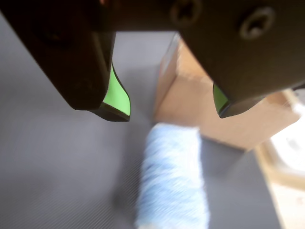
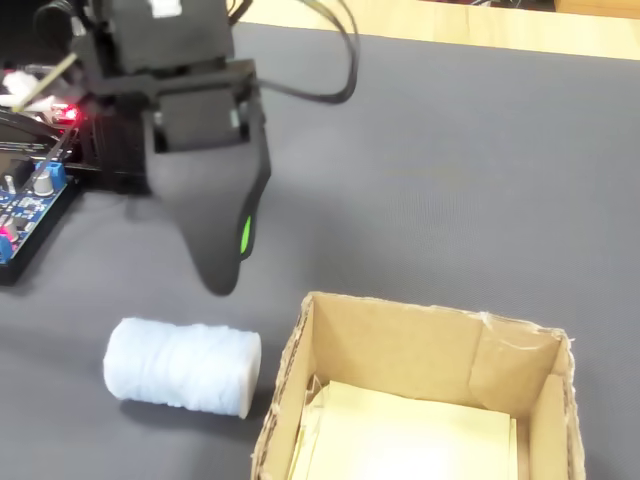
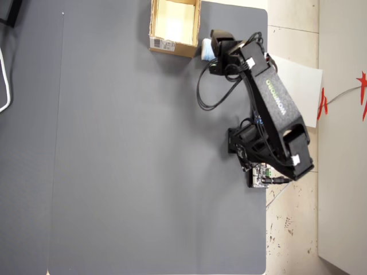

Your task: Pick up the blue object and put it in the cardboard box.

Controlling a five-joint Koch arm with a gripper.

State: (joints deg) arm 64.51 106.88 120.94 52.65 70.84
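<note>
The blue object [image 1: 171,176] is a pale blue, fuzzy roll lying on its side on the grey mat, just outside the cardboard box [image 1: 190,105]. In the fixed view the blue object [image 2: 182,365] rests to the left of the cardboard box [image 2: 400,345], which stands open-topped with a cream interior. My gripper [image 1: 171,113] hangs above the roll, open, its green-padded fingers wide apart with nothing between them. Seen from the fixed camera, the gripper [image 2: 225,270] hovers clear above the roll. From overhead, the blue object [image 3: 206,50] peeks out between the box [image 3: 172,46] and the gripper.
A blue circuit board [image 2: 30,200] with wires sits at the left by the arm's base [image 3: 258,149]. The grey mat [image 3: 143,172] stretches wide to the left in the overhead view. A white sheet [image 3: 301,86] lies off the mat's right edge.
</note>
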